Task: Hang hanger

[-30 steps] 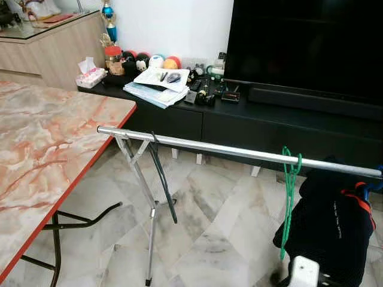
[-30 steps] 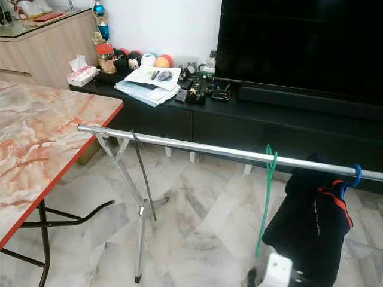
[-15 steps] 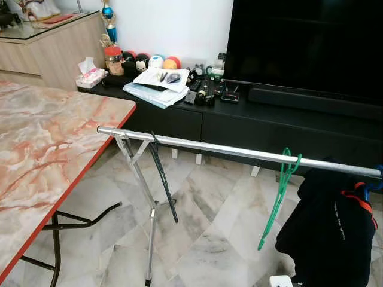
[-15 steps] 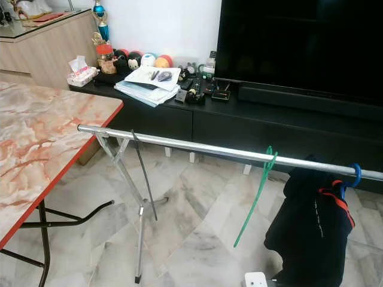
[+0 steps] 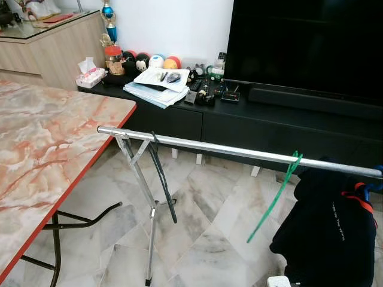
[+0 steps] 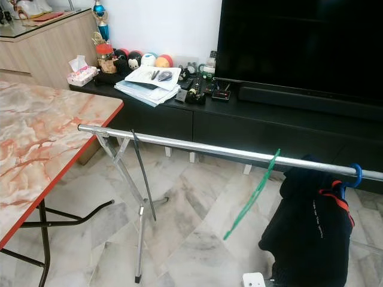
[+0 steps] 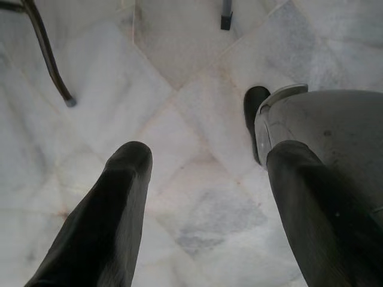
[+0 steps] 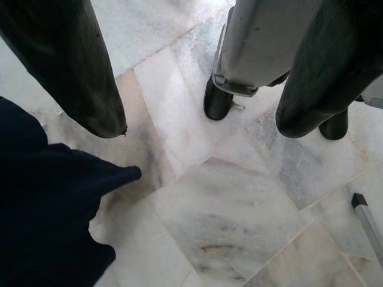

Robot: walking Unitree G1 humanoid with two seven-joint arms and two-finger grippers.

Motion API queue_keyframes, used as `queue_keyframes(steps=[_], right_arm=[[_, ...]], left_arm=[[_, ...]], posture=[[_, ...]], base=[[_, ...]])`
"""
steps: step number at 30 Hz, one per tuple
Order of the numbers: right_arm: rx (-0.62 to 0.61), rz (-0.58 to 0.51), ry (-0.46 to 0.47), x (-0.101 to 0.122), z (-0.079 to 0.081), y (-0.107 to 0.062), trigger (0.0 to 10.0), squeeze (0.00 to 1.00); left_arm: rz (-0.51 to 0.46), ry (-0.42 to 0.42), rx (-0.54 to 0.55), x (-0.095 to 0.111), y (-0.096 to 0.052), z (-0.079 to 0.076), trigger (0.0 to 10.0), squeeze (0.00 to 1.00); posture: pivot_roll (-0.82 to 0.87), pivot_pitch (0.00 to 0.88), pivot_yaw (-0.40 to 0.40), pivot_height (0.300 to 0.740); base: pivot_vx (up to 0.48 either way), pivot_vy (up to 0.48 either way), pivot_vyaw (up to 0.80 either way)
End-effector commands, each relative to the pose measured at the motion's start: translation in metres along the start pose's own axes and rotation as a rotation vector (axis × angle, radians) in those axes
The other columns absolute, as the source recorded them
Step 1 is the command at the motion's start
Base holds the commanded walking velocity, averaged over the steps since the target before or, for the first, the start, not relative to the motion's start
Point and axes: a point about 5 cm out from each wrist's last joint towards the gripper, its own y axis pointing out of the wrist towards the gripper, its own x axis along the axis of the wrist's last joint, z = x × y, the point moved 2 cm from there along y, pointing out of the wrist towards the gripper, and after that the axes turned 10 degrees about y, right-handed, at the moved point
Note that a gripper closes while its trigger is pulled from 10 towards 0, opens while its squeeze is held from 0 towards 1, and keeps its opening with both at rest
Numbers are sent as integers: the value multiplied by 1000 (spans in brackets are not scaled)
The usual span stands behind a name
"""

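Table: a marble-patterned folding table [image 5: 42,149] with a red edge stands at the left, its corner just beside the left end of the rail.
Rail: a silver drying-rack rail [image 5: 221,150] runs left to right across the scene, slightly lower toward the right, on crossed metal legs [image 5: 140,179] near its left end.
Dark hanger: a thin black hanger [image 5: 160,179] hangs near the left end of the rail, just right of the legs.
Task's thing: the green hanger [image 5: 276,197] is hooked over the rail right of the middle, and its body slants down to the left rather than hanging straight. It looks caught mid-swing, free of any grip, so the hanging step appears done.
Garment: a black garment with a red trim [image 5: 332,230] hangs at the right end on a blue hook [image 6: 356,174], close beside the green hanger, which probably went in the free stretch next to it.
Far side: a black TV console [image 5: 251,119] carries papers, toys and remotes below a large dark screen [image 5: 305,42].
Left gripper [image 7: 203,197]: it points down at the marble floor [image 7: 179,78], fingers spread and nothing between them; the wrist view also shows the robot's own foot and a table leg tip.
Right gripper [image 8: 197,89]: fingers spread apart over the floor, holding nothing, with the garment's hem at one side; a white part of this arm [image 6: 254,279] peeks in at the bottom of the head view.
Views compared: the head views give the rail and hangers; the wrist views give the finger state.
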Motion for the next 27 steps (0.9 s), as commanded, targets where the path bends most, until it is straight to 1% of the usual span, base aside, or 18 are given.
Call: queue_keyframes(steps=[1, 3, 5, 6, 7, 8, 9, 10, 11, 13, 16, 18, 19, 21, 24, 27], right_arm=[[3, 16, 4, -7, 3, -1, 10000, 0], [2, 18, 3, -8, 5, -1, 10000, 0], [2, 16, 9, -9, 6, -1, 10000, 0], [2, 16, 9, -9, 6, -1, 10000, 0], [1, 15, 9, -9, 6, -1, 10000, 0], [0, 16, 5, -9, 6, -1, 10000, 0], [-1, 15, 6, -8, 6, -1, 10000, 0], [-1, 15, 6, -8, 6, -1, 10000, 0], [-1, 13, 7, -8, 7, -1, 10000, 0], [-2, 12, 6, -8, 7, -1, 10000, 0], [-7, 9, 5, -7, 6, -1, 10000, 0], [-12, 5, 16, -6, 5, -1, 10000, 0], [-13, 4, 17, -6, 5, -1, 10000, 0], [-13, 7, 16, -7, 4, -1, 10000, 0], [-14, 9, 17, -8, 4, -1, 10000, 0], [-16, 1, 38, -7, 4, -1, 10000, 0]], left_arm=[[-58, 51, -8, 11, 0, -8, 10000, 0], [-91, 87, 43, 14, 0, -4, 10000, 0], [-122, 86, 98, 16, -2, 0, 10000, 0], [-122, 86, 98, 16, -2, 0, 10000, 0], [-152, 100, 130, 20, -1, 15, 10000, 0], [-232, 149, 195, 37, -1, 49, 10000, 0], [-261, 180, 225, 42, -1, 58, 10000, 0], [-261, 180, 225, 42, -1, 58, 10000, 0], [-269, 262, 275, 46, -2, 64, 10000, 0], [-276, 258, 288, 47, -3, 66, 10000, 0], [-303, 170, 224, 50, -2, 59, 10000, 0], [-297, 51, 123, 49, 0, 49, 10000, 0], [-279, -22, 54, 47, 1, 42, 10000, 0], [-253, -133, -78, 42, 2, 26, 10000, 0], [-252, -140, -101, 40, 2, 23, 10000, 0], [-258, -155, -136, 40, 1, 19, 10000, 0]], posture=[[-14, 59, -14, 740], [-14, 57, -12, 740], [-8, 55, -10, 740], [-8, 55, -10, 740], [-9, 55, -9, 740], [-10, 56, -8, 740], [-9, 56, -7, 740], [-9, 56, -7, 740], [-8, 56, -6, 740], [-10, 59, -5, 740], [-14, 68, -6, 740], [-12, 72, -8, 740], [-11, 76, -11, 740], [-13, 77, -16, 740], [-14, 78, -18, 740], [-16, 82, -22, 740]], base=[[0, 0, 0], [0, 0, 0], [0, 0, 0], [0, 0, 0], [0, 0, 0], [0, 0, 0], [0, 0, 0], [0, 0, 0], [0, 0, 0], [0, 0, 0], [0, 0, 0], [0, 0, 0], [0, 0, 0], [0, 0, 0], [0, 0, 0], [0, 0, 0]])
